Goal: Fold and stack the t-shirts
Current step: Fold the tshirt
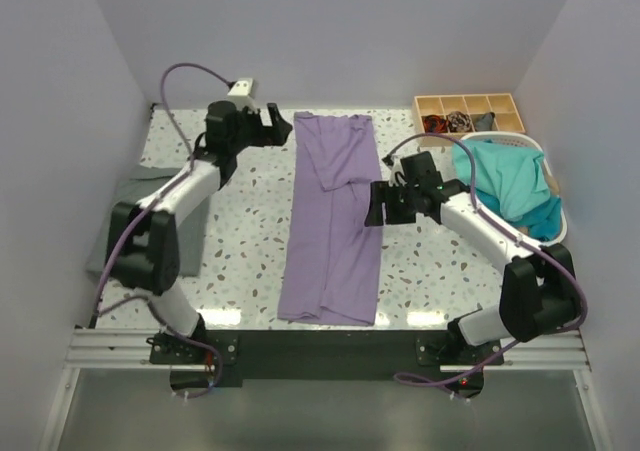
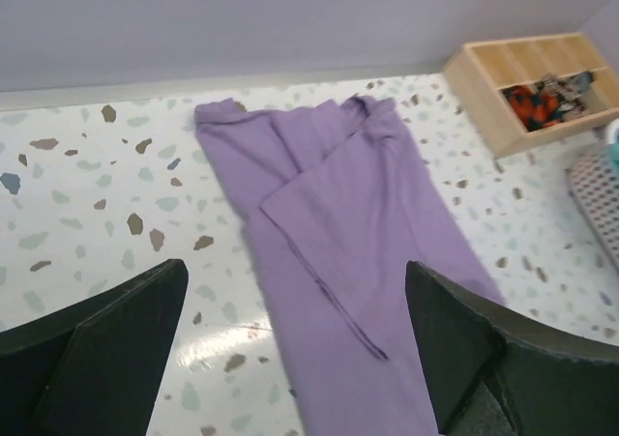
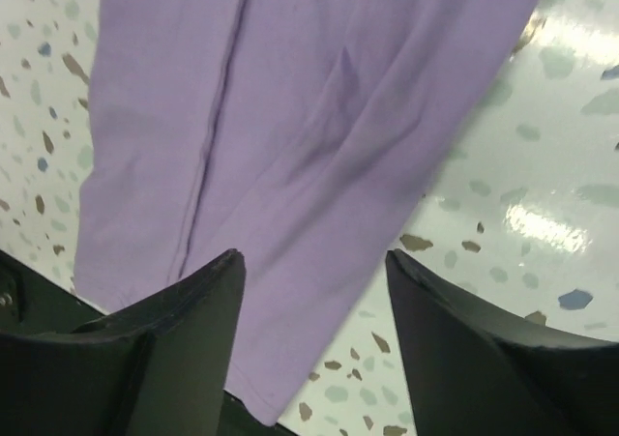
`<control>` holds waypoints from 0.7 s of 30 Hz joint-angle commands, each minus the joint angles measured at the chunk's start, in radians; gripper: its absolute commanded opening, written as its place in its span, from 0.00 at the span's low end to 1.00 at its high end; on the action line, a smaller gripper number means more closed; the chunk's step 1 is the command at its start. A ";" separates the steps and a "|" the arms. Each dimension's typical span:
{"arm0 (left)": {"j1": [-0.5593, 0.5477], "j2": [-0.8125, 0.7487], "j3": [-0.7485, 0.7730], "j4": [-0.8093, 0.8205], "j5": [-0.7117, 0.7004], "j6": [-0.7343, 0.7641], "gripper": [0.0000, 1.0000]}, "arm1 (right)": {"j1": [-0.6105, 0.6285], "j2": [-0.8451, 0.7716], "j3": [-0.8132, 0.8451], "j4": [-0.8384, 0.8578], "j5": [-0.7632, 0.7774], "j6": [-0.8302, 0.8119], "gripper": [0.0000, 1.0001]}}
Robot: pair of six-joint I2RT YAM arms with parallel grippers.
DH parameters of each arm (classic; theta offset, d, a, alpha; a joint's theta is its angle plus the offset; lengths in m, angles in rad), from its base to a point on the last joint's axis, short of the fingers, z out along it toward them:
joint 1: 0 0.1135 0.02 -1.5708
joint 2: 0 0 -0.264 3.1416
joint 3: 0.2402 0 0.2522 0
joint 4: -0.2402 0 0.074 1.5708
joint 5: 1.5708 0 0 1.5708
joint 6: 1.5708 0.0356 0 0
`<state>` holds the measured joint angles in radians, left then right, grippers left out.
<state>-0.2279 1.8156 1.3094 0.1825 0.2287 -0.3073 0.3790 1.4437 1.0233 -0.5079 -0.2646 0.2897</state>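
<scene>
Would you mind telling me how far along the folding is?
Seemingly done: the grey shirt set aside at left. In hand: the purple shirt, folded into a long strip, both jaws open near it. Left: its cross folds, stacking, and the teal shirts in the basket.

spread shirt point(image 1: 330, 231): centre | basket point(image 1: 520, 142) with bundled shirt point(image 1: 505, 186): right | tray point(image 1: 466, 98): behind basket | third shirt point(image 1: 105, 246): left edge
</scene>
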 commanded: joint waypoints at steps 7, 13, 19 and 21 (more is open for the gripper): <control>-0.257 -0.423 -0.563 0.089 -0.196 -0.162 1.00 | 0.072 0.101 0.021 0.046 0.103 -0.018 0.48; -0.289 -0.501 -0.663 0.071 -0.292 -0.225 1.00 | 0.167 0.236 0.156 0.032 0.237 -0.004 0.49; -0.295 -0.506 -0.627 0.018 -0.308 -0.193 1.00 | 0.224 0.348 0.259 -0.020 0.393 0.002 0.48; -0.295 -0.500 -0.628 0.020 -0.305 -0.190 1.00 | 0.231 0.366 0.276 -0.040 0.427 -0.001 0.47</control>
<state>-0.5186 1.3273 0.6422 0.1932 -0.0425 -0.4980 0.5922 1.7767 1.2312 -0.5083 0.0223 0.2882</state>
